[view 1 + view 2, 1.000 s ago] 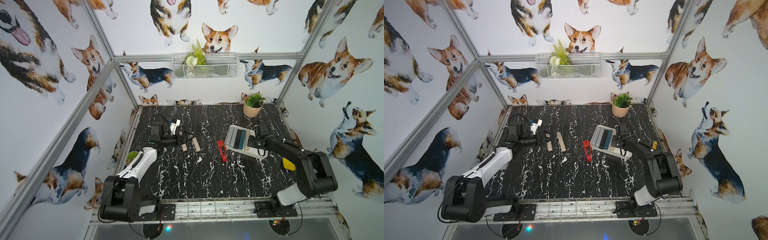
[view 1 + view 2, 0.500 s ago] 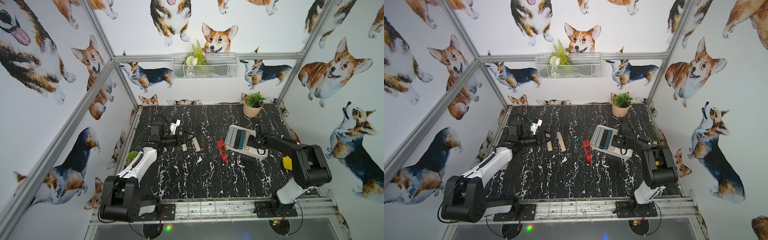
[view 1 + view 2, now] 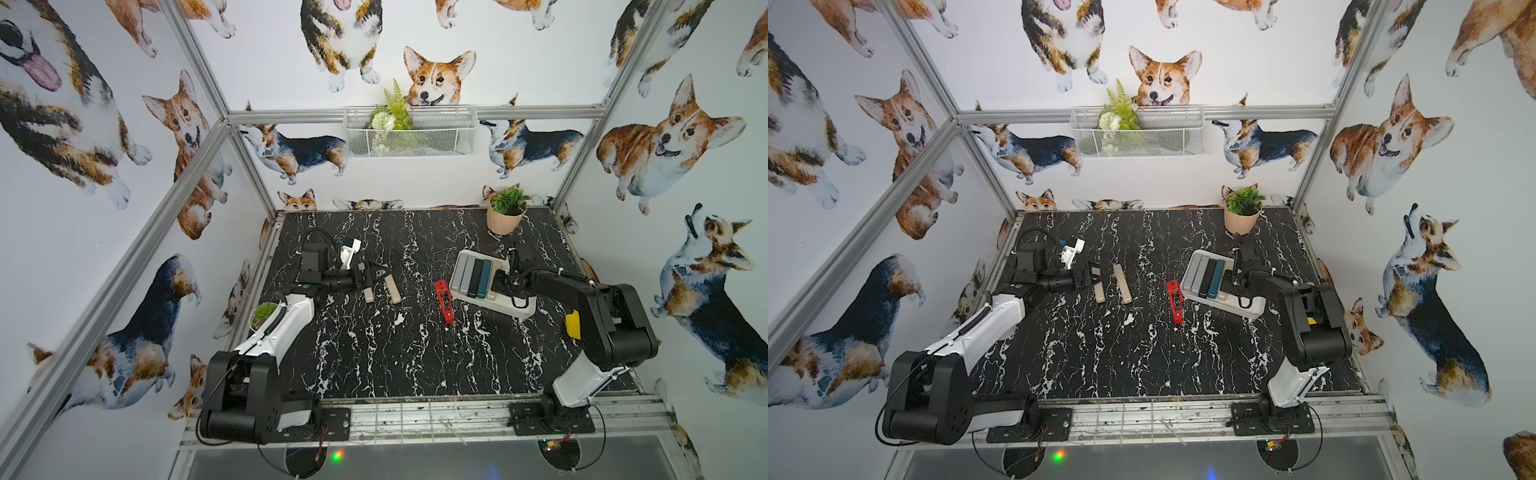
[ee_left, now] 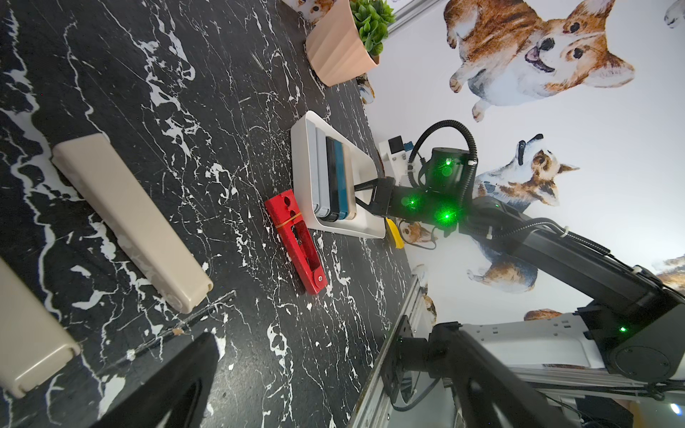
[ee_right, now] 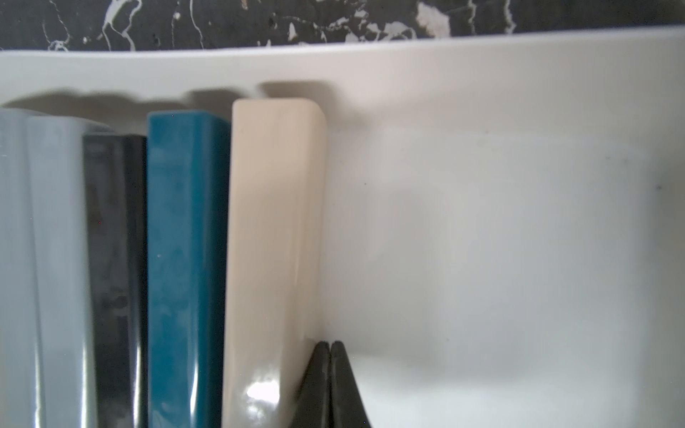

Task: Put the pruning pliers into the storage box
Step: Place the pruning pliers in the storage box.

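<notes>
The white storage box sits right of centre. Two grey, one black, one teal and one beige pruning pliers lie side by side in it. My right gripper is shut and empty. It rests low inside the box, its tips against the beige pliers' side. Red pliers lie on the table just left of the box. Two more beige pliers lie at the left. My left gripper is open beside them, holding nothing.
A pink pot with a green plant stands at the back right, behind the box. A small potted plant sits by the left arm at the table's left edge. A wire basket hangs on the back wall. Aluminium frame posts bound the table.
The right arm's elbow has shifted slightly while its shut gripper stays in the box by the beige pliers. The left arm has not moved.
</notes>
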Tool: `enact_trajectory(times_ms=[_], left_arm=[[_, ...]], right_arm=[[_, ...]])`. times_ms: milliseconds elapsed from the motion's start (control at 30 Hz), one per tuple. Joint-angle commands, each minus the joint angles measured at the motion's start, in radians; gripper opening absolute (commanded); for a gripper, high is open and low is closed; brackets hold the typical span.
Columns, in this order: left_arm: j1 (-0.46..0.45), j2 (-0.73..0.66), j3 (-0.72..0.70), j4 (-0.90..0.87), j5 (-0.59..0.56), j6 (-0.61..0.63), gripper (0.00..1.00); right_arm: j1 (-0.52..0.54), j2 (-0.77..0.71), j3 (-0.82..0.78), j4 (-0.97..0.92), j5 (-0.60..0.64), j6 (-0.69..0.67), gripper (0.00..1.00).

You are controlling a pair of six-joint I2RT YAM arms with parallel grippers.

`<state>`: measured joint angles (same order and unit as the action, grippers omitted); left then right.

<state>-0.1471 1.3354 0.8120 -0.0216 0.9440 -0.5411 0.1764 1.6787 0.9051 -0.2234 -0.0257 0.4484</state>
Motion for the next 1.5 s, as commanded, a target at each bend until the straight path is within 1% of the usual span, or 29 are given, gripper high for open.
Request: enact_trajectory(times_ms=[0, 600, 800, 900, 1000, 1100, 1267, 1467], left_arm=[[0.0, 0.001, 0.004, 0.008, 0.019, 0.012, 1.0], [0.0, 0.004, 0.006, 0.007, 0.021, 0.012, 1.0], [0.0, 0.001, 0.004, 0.007, 0.02, 0.012, 1.0], [0.0, -0.002, 0.003, 0.007, 0.019, 0.013, 1.0], [0.0, -0.003, 0.004, 0.007, 0.019, 0.012, 1.0], [0.0, -0.006, 0.004, 0.006, 0.019, 0.014, 1.0], [0.0, -0.009, 0.003, -0.001, 0.016, 0.018, 1.0], [0.0, -0.017, 0.01, -0.026, 0.001, 0.036, 1.0]], right_arm=[[0.001, 0.005, 0.009, 0.03, -0.014, 0.019, 0.0], [0.0, -0.005, -0.002, 0.057, -0.041, 0.021, 0.0], [0.001, -0.051, -0.004, -0.005, 0.028, 0.007, 0.0], [0.0, -0.087, -0.02, -0.018, 0.053, -0.006, 0.12], [0.001, -0.105, -0.02, -0.04, 0.062, -0.017, 0.27], [0.0, -0.131, -0.024, -0.05, 0.055, -0.019, 0.38], [0.028, -0.212, -0.037, -0.052, 0.033, -0.02, 0.48], [0.168, -0.267, 0.012, -0.096, 0.068, 0.0, 0.53]])
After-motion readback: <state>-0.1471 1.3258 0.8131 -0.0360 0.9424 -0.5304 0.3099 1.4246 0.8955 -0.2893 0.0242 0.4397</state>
